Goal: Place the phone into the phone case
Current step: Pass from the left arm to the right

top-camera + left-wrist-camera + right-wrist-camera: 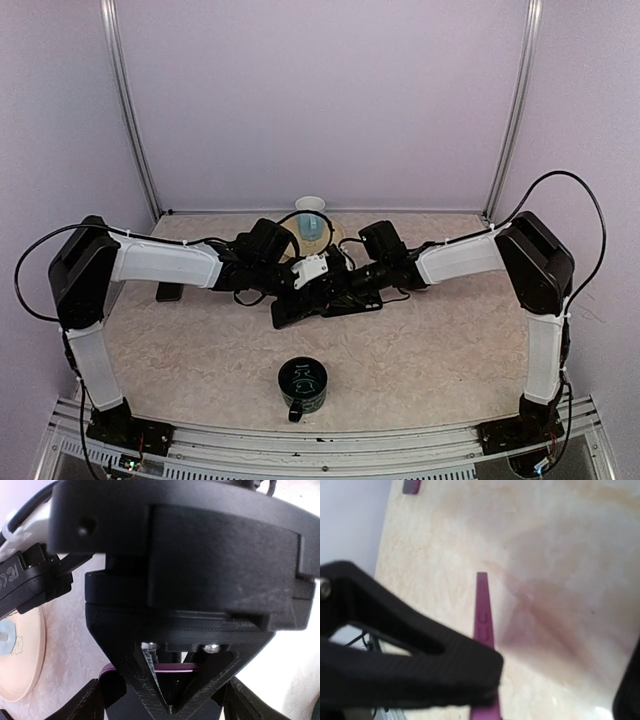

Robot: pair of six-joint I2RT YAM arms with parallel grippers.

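- Pale marbled bench [200, 350], lilac walls behind; both arms meet over its middle.
- Dark flat slab, taken for the phone [300, 312], lies aslant on the bench beneath both wrists.
- Thin purple strip, likely the phone case [482, 610], shows edge-on and passes behind a finger of the right gripper [345, 288].
- Right jaws: clenched or released, cannot tell; the finger hides the contact.
- Left gripper [316, 272]: jaws stand wide apart; whether grasping the slab or free, cannot tell.
- Judgement: handover from left to right gripper appears in hand, seating unconfirmed.
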